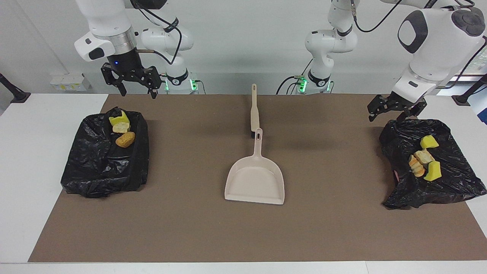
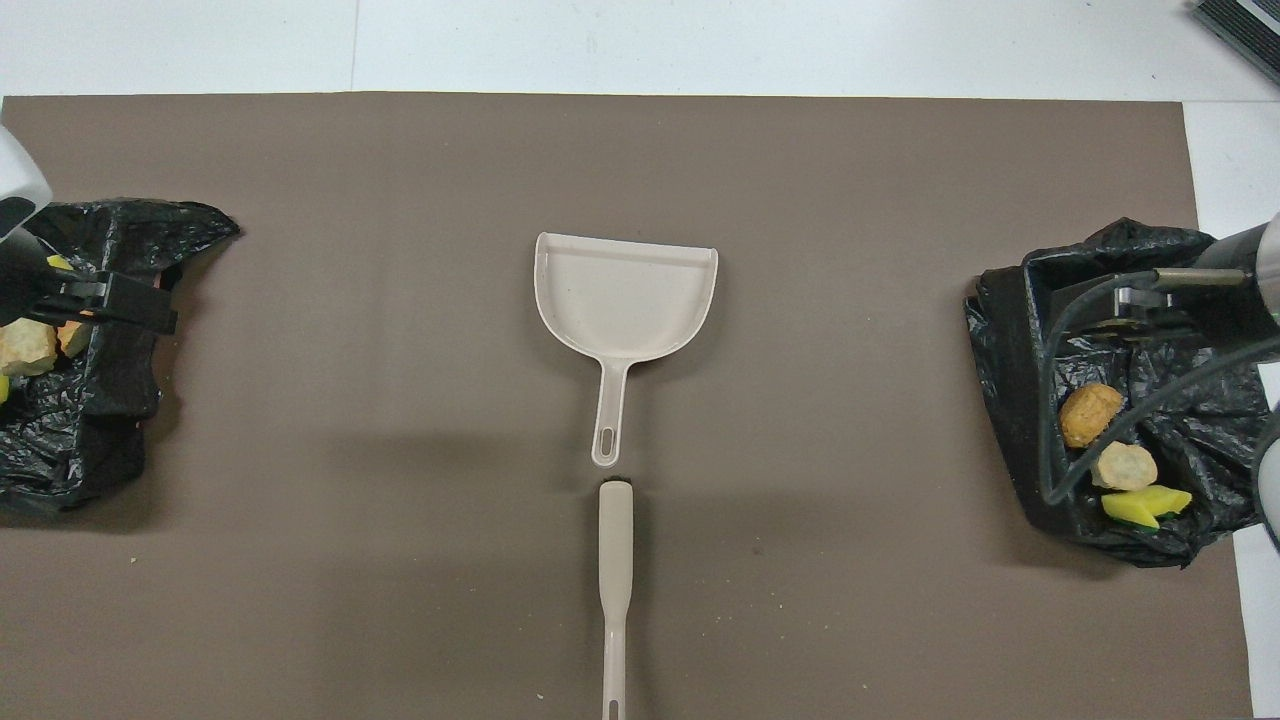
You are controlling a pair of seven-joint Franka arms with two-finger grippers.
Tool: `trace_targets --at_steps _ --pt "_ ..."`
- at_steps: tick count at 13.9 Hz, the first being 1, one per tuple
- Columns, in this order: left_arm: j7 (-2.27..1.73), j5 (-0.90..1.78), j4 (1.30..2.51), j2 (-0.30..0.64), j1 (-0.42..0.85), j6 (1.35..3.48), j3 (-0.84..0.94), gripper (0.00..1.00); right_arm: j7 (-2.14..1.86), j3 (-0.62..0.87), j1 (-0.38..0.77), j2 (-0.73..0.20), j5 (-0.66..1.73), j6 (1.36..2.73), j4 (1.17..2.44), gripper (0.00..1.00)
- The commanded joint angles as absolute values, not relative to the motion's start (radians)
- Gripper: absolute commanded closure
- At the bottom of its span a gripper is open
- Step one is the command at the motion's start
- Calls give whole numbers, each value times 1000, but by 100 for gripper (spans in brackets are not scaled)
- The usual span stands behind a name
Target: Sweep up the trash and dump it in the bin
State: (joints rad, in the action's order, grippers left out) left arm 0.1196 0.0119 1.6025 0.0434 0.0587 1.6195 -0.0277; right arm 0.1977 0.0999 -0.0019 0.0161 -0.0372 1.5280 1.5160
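Trash lies in two lots, each on a black bag-lined bin at one end of the brown mat [image 1: 190,228]. On the bin [image 1: 104,163] at the right arm's end sit three scraps: a yellow sponge piece [image 1: 118,118], a pale bread chunk [image 1: 121,128] touching it, and a golden-brown chunk [image 1: 125,139] just beside that. On the bin [image 1: 430,182] at the left arm's end sit four: a yellow sponge piece [image 1: 429,142], a beige bread chunk [image 1: 423,156], an orange-edged chunk [image 1: 416,166] touching it, and a second yellow sponge piece [image 1: 433,171] just beside them.

A beige dustpan [image 1: 255,182] rests flat at the middle of the mat, its mouth turned away from the robots and its handle pointing toward them. A brush [image 1: 254,108] lies in line with that handle, nearer the robots, its end just beside the handle's tip.

Right gripper [image 1: 131,89] hangs in the air about midway between the mat's front and back edges, above the edge of its bin, fingers spread and holding nothing. Left gripper [image 1: 393,112] hangs high by the inner edge of the other bin, clear of the scraps, its fingers also spread and empty. In the overhead view its black fingers [image 2: 120,305] show over the bin's rim.
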Motion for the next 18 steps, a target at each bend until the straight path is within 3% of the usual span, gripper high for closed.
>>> trace_targets --at_steps 1,18 --pt "152 20 1640 -14 35 1553 -23 0 173 104 -15 14 -15 1509 1506 0" --pt "144 25 1664 -26 34 1583 -21 0 173 104 -15 14 -15 1508 1506 0"
